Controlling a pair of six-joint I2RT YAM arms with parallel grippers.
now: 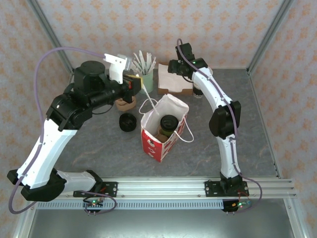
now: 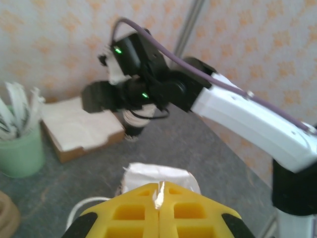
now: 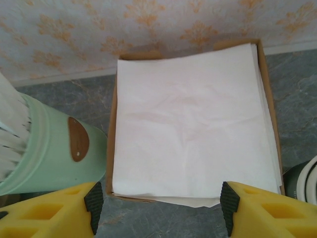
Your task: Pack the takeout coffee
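Takeout coffee (image 1: 169,122): upright inside the red-and-white bag (image 1: 156,144), black lid facing up. The bag walls hide most of its sides. Something brownish sits just beside it in the bag; cannot identify it.

Bag: stands open on the grey table (image 1: 247,139), between the two arms, and is the closest item to the arm bases. White handle loops hang out on its far-left and right sides.

Black lid stack (image 1: 128,122): on the table just left of the bag, not touching it.

Left gripper (image 1: 133,82): beyond the lids, raised above a tan ring-shaped object (image 1: 125,104) and close to the green cup (image 1: 147,80) of white stirrers. From the left wrist camera, its yellow fingers (image 2: 129,213) are pressed together. A thin white sliver shows in the seam between them; cannot tell what it is. The bag's white rim and a handle loop lie just past the fingertips.

Right gripper (image 3: 159,201): at the far side of the table, claw wide, nothing between the fingers. It hangs over the near edge of the cardboard tray of white napkins (image 3: 193,124). The green cup stands just left of the tray. At the tray's right, a dark cup with a pale rim (image 3: 303,179) is cut off by the frame edge.

Behind everything: patterned wall.
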